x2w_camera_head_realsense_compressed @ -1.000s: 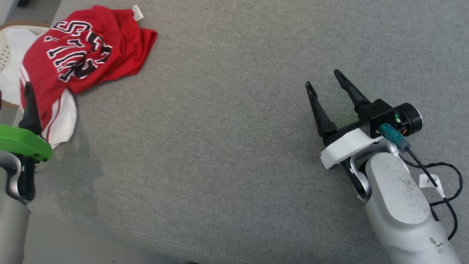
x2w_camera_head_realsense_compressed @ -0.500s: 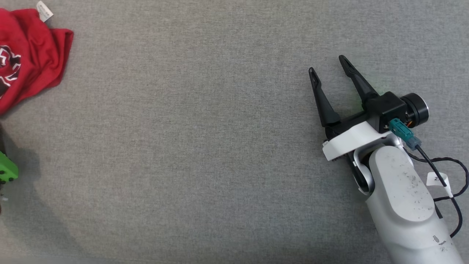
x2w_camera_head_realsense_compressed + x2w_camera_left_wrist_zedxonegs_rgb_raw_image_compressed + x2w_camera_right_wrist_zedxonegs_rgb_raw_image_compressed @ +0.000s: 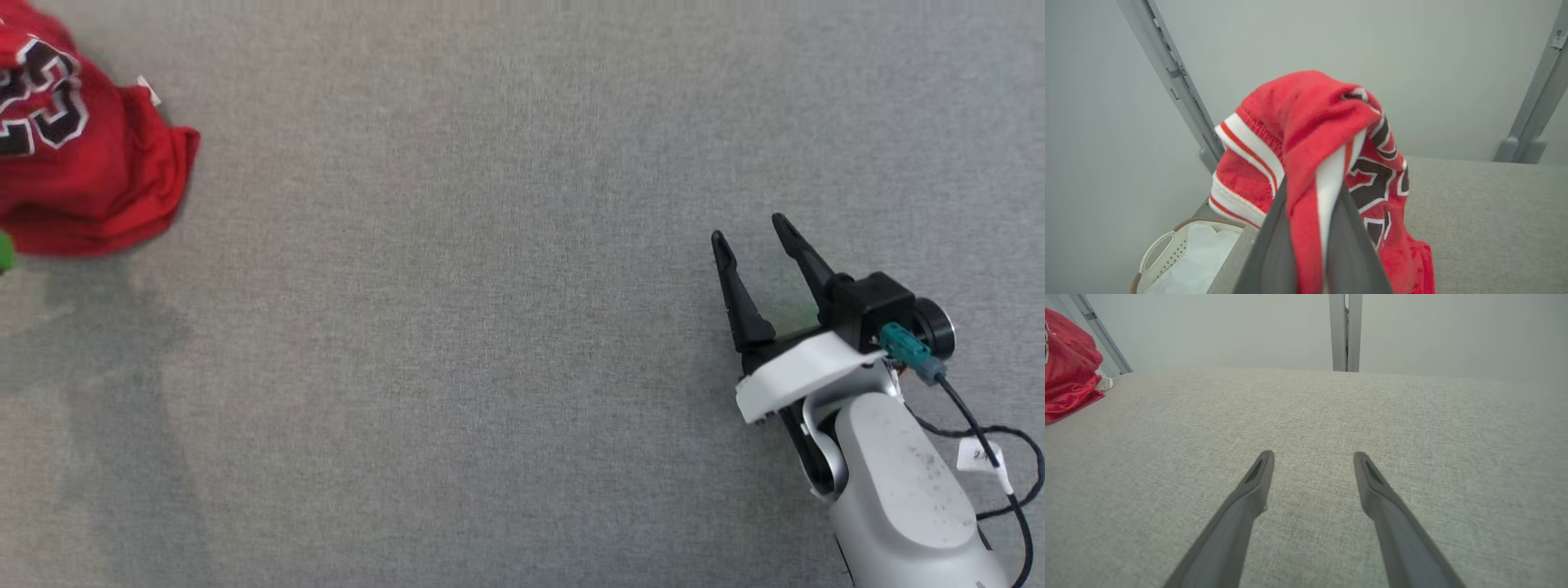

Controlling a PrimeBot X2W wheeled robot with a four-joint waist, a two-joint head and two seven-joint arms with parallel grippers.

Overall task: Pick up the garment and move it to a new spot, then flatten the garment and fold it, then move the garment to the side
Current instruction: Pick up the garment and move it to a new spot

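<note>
1. Red jersey cloth with white-and-red trim is pinched between the two dark fingers of the left gripper (image 3: 1314, 188). They press together on a bunched fold, and the garment (image 3: 1306, 110) humps up over and past their tips.
2. Outward from the grip, the garment's black-and-white lettering hangs down toward the grey fabric surface (image 3: 1486, 212), at its far left corner. Whether the lowest cloth touches the surface I cannot tell.
3. A white basket (image 3: 1163, 249) holding white cloth stands beyond the surface's left edge, below the garment.
4. The right gripper (image 3: 749, 229) sits low over the near right part of the surface. Its fingers are spread wide on nothing, well apart from the garment.
5. Judged step: the pick-up. The grasp is made, and the carry to a new spot is not yet done.
6. The next move calls for lifting until the cloth clears the surface, then carrying it toward the open middle. It will likely land crumpled, so flattening should need both grippers.
</note>
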